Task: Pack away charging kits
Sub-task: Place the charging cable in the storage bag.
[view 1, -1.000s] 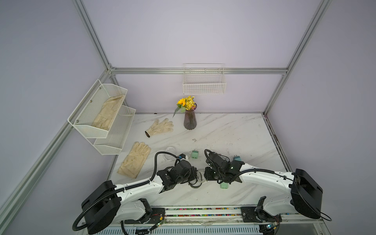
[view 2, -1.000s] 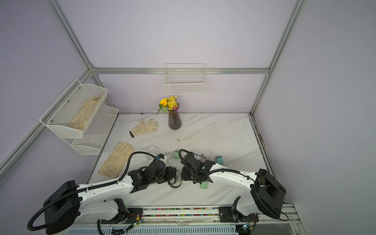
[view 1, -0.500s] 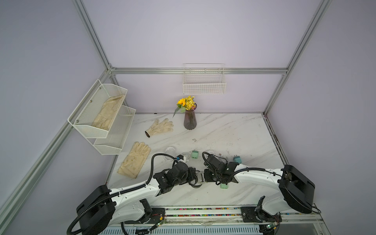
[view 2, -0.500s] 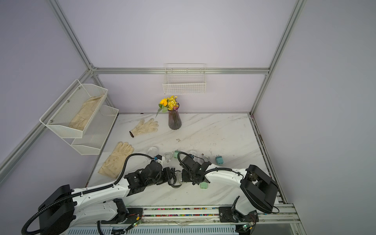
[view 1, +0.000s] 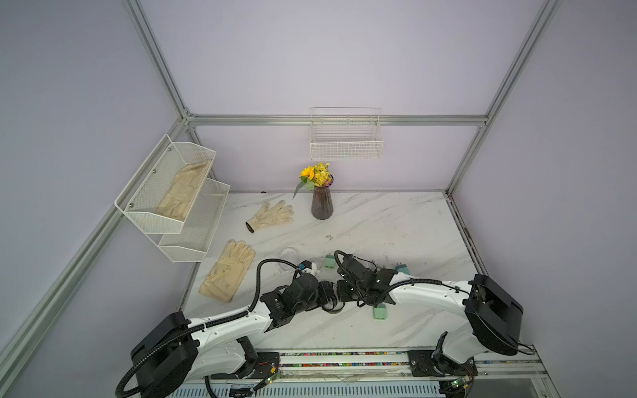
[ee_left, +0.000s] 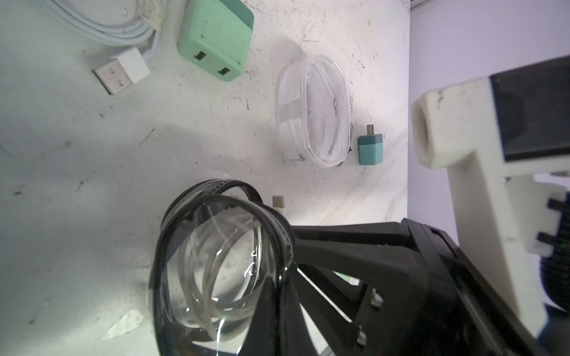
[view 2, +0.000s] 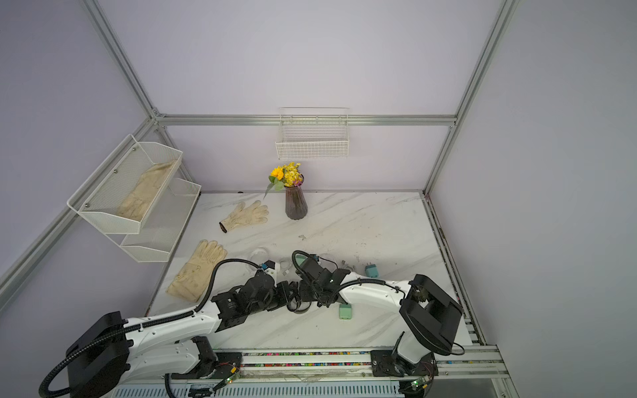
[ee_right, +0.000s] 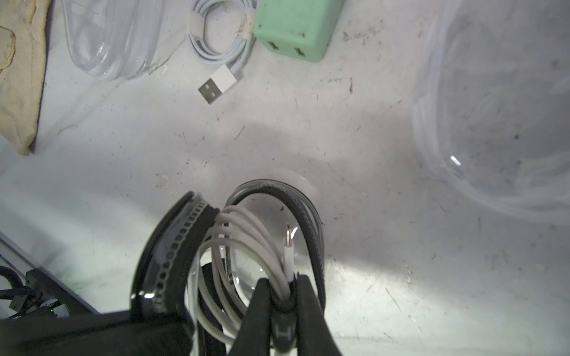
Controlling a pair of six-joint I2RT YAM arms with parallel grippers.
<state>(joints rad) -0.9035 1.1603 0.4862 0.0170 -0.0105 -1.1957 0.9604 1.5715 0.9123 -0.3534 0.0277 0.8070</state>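
The black-rimmed case (ee_right: 172,255) stands half open just above the table's front middle, a coiled white cable (ee_right: 240,246) inside it. My left gripper (ee_left: 285,286) is shut on the case's rim (ee_left: 216,215). My right gripper (ee_right: 282,296) is shut on the cable's strapped bundle inside the case. In both top views the two grippers (view 1: 332,298) (view 1: 344,296) meet tip to tip. A mint adapter (view 1: 380,312) lies beside the right wrist. Farther back lie another mint adapter (ee_left: 216,40), a loose white cable (ee_left: 108,24), a clear case (ee_left: 314,111) and a teal adapter (ee_left: 370,148).
Two cream gloves (view 1: 229,270) (view 1: 272,215) lie on the table's left side. A vase of flowers (view 1: 321,203) stands at the back. A white mesh shelf (view 1: 172,193) holding a glove hangs on the left wall, a wire basket (view 1: 345,138) on the back wall.
The right arm's shoulder and elbow have swung a little to the left. Both grippers keep their holds and have barely shifted.
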